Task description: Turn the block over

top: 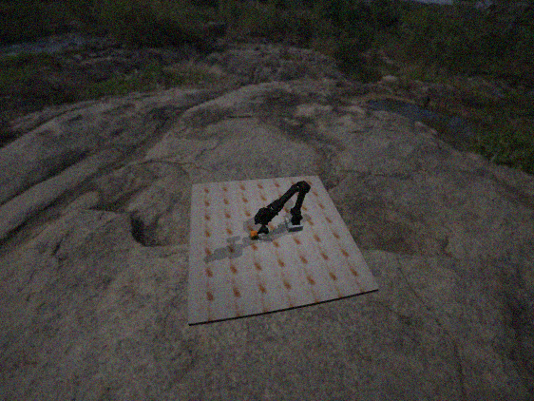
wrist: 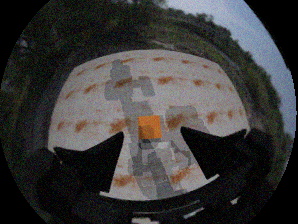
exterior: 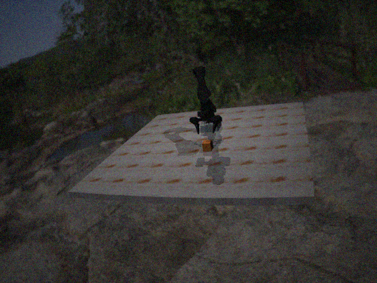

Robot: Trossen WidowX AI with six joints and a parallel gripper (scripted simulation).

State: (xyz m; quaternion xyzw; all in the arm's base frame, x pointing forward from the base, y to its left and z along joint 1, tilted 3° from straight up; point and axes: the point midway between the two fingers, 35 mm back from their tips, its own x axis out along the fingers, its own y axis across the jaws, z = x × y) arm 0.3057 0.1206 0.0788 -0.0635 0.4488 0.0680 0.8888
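With its claw (top: 258, 230) (exterior: 206, 131) (wrist: 153, 132) spread wide and holding nothing, the black jointed robot arm (top: 283, 200) (exterior: 203, 92) should come down straight and slowly, one finger each side of the small orange block (top: 254, 235) (exterior: 207, 145) (wrist: 149, 127) near the middle of the wrist picture, then squeeze gently.

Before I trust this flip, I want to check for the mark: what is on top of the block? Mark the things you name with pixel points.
A plain orange face tops the block (top: 254, 235) (exterior: 207, 145) (wrist: 149, 127); I can't make out a mark there. Its underside is hidden.

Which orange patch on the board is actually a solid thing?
The block, below the open gripper: it has raised sides, while the orange-brown marks lie flat.
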